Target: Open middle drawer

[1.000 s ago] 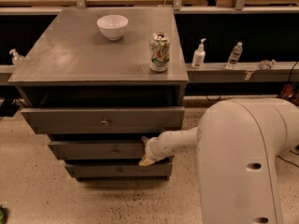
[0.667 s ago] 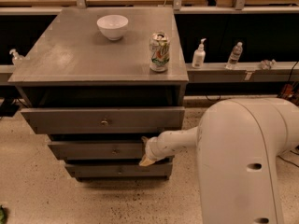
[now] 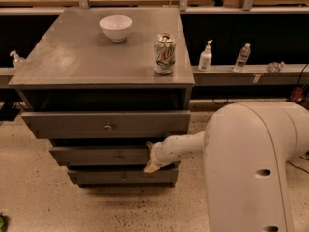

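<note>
The middle drawer (image 3: 96,156) is a wide grey panel of medium height with a small dull knob (image 3: 119,157) at its centre. It stands out slightly from the cabinet, below the taller top drawer (image 3: 72,124), which is pulled out further and has a brass-coloured knob (image 3: 108,126). My gripper (image 3: 152,161) is at the right end of the middle drawer's front, across its full height, on the white arm (image 3: 183,146) that reaches in from the right. The knob is well to the left of the gripper.
The slim bottom drawer (image 3: 120,176) sits just under the gripper. On the cabinet top (image 3: 72,57) stand a white bowl (image 3: 116,27) and a soda can (image 3: 164,53). Bottles (image 3: 205,57) stand on a shelf behind. My white body (image 3: 251,168) fills the right foreground.
</note>
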Available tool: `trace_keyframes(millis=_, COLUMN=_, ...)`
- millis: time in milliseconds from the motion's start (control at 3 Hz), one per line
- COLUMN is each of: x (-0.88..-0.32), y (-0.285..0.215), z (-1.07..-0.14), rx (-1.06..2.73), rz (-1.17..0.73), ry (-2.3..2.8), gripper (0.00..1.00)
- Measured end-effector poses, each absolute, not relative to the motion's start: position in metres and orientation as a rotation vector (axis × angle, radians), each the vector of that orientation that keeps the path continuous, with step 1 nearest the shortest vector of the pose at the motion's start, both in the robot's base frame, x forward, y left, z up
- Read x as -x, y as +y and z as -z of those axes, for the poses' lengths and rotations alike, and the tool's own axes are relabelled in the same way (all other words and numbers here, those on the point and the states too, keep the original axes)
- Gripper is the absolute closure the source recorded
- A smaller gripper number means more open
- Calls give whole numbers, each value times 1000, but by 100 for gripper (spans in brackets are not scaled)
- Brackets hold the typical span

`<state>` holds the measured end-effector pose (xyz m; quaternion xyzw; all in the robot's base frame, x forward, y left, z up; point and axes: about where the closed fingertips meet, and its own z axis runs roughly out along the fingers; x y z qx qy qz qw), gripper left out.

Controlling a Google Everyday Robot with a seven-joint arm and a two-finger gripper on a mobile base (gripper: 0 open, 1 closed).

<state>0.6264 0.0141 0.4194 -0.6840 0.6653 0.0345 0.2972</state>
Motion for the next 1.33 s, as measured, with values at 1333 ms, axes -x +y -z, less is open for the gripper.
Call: trace_keyframes(millis=1333, x=-626, y=14, z=-420, rx=1818, rz=-92, ry=1768, gripper=43)
